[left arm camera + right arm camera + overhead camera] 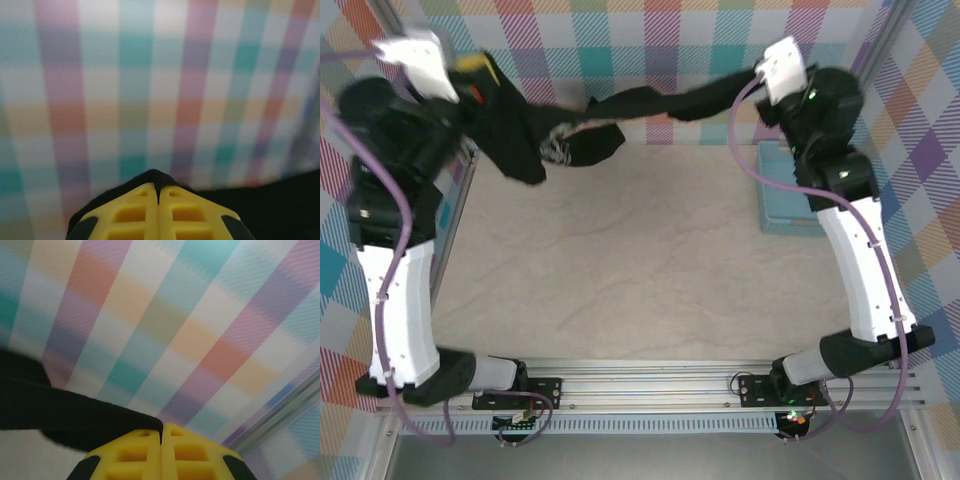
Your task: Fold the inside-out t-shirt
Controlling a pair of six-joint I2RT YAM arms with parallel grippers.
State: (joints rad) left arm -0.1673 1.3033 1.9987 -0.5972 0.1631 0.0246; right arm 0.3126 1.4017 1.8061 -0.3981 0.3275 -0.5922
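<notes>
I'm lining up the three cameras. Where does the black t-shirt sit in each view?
Top external: t-shirt strung across the top of the picture, bunched at left.
Left wrist: t-shirt in the bottom right corner.
Right wrist: t-shirt at lower left.
Shared landmark: the pastel checked backdrop.

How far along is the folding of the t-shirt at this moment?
Done: the t-shirt is raised above the table. In hand: the left hand and the right hand are each shut on one end, and it hangs bunched and twisted between them. Left: spreading it flat and every fold; no neat fold is visible.
</notes>
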